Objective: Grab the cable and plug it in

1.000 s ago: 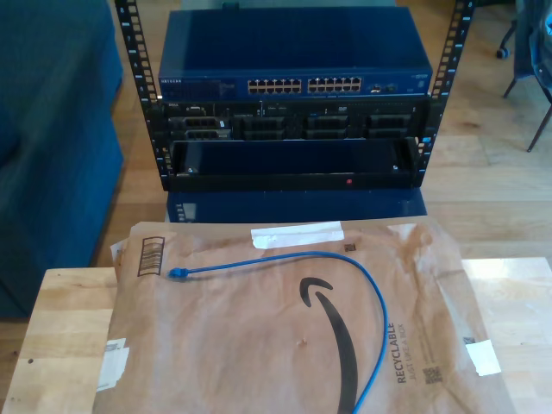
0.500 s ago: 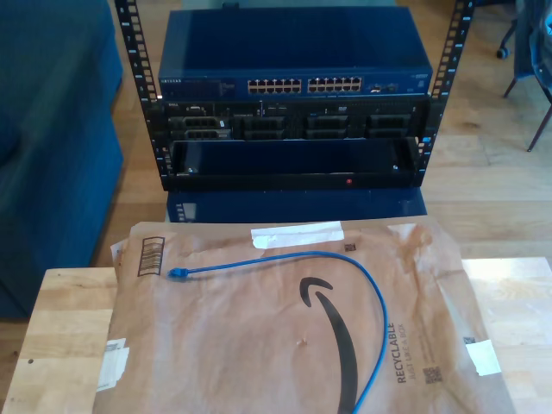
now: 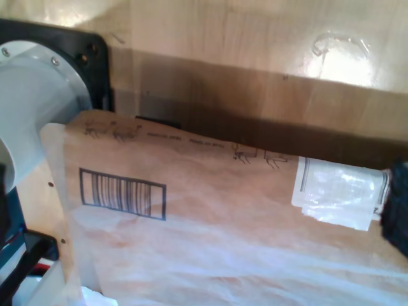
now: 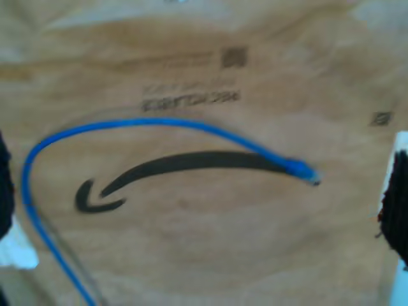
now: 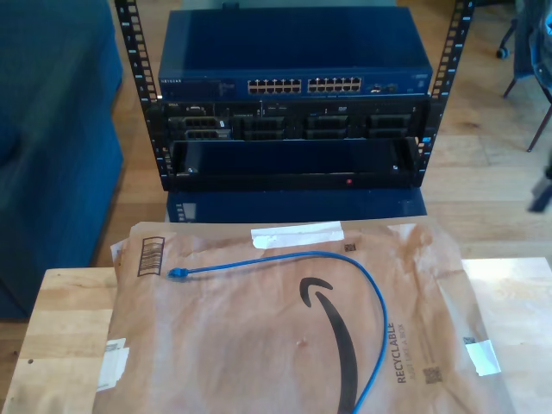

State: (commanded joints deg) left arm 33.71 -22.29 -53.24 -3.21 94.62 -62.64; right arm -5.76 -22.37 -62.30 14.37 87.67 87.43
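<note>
The blue cable [image 5: 384,321] lies curved on a brown paper mailer [image 5: 241,345], and its plug [image 5: 177,273] points toward the exterior view's left. The other end runs off the bottom edge of that view. In the second wrist view the cable [image 4: 159,122] and plug [image 4: 305,171] lie across the mailer's black smile logo. My second gripper [image 4: 199,207] hovers above them, open, with a dark finger at each edge of the picture and nothing between them. The first wrist view looks over the mailer's barcode [image 3: 121,192] and has a dark finger [image 3: 396,201] at one edge.
A blue network switch [image 5: 293,52] with a row of ports [image 5: 304,85] sits in a black rack behind the wooden table [image 5: 60,319]. A blue sofa [image 5: 52,129] stands at the exterior view's left. A dark blurred shape [image 5: 542,194] shows at that view's right edge.
A dark blurred shape has come in at the exterior view's right edge. The cable and mailer have not moved.
</note>
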